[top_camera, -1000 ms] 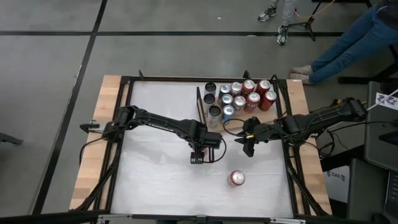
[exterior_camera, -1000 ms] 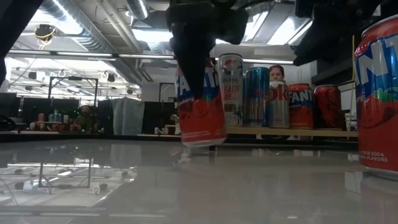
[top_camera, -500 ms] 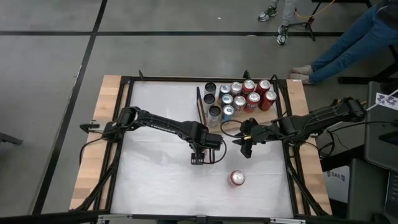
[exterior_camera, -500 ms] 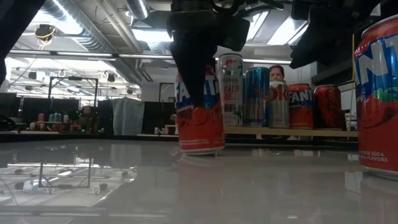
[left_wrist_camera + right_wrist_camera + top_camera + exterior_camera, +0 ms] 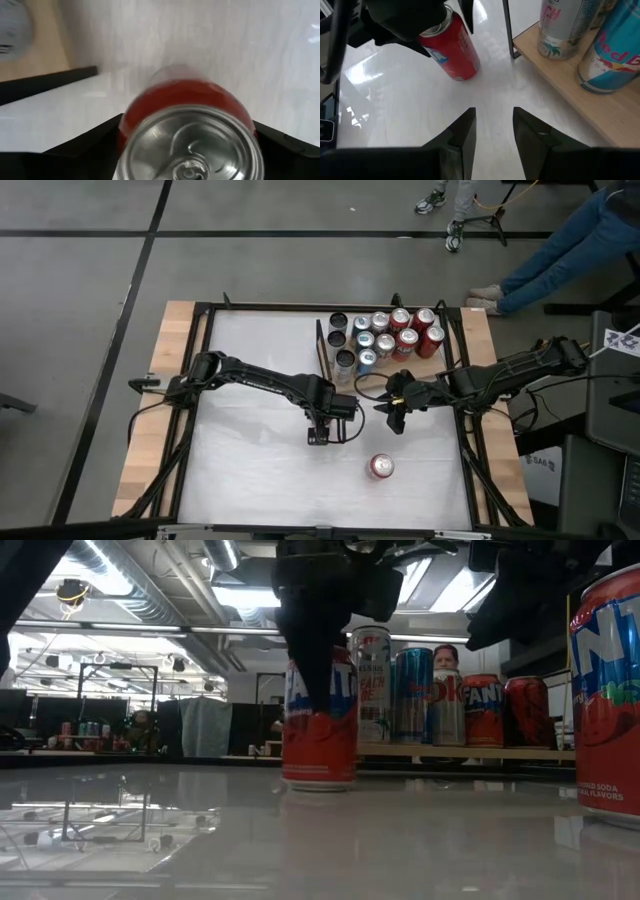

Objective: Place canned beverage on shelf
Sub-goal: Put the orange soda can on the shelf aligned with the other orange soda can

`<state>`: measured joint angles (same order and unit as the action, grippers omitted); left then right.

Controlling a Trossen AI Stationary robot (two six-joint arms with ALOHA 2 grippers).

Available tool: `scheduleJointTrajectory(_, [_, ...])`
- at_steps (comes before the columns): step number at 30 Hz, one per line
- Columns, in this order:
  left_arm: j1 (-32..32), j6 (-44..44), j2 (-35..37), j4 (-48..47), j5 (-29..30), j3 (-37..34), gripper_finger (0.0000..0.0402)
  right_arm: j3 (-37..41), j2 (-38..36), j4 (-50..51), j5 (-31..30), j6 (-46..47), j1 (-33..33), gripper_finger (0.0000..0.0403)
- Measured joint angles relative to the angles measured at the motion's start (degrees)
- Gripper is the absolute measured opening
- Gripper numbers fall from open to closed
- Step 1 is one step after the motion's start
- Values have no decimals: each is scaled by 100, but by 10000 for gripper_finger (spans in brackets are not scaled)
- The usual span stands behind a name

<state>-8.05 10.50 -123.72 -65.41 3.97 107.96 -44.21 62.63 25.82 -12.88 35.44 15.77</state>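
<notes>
left gripper (image 5: 318, 427) reaches mid-table, clamped on a red can (image 5: 320, 720) standing on the white tabletop (image 5: 250, 460); right gripper (image 5: 492, 131) hovers unclenched just off the shelf (image 5: 580, 107) edge.

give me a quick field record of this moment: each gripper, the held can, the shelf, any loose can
left gripper: shut on red Fanta can, mid-table
red Fanta can: upright, base on the white tabletop
right gripper: open, empty, near the shelf's front edge
shelf: holds many upright cans
loose red can: upright on tabletop, in front of both grippers
</notes>
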Motion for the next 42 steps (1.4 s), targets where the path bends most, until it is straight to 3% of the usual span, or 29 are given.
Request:
scheduleJointTrajectory(5, [-5,411,0,64,389,0,353,0,0,-2,0,0,0,117])
scheduleJointTrajectory(16, [-1,387,38,86,284,0,351,0,-2,-2,0,0,0,117])
scheduleJointTrajectory(34, [-159,388,666,-110,464,9,351,0,-4,-42,21,26,-4,117])
scheduleJointTrajectory(42, [-344,103,1047,-793,538,7,351,2,-1,-190,44,24,-4,118])
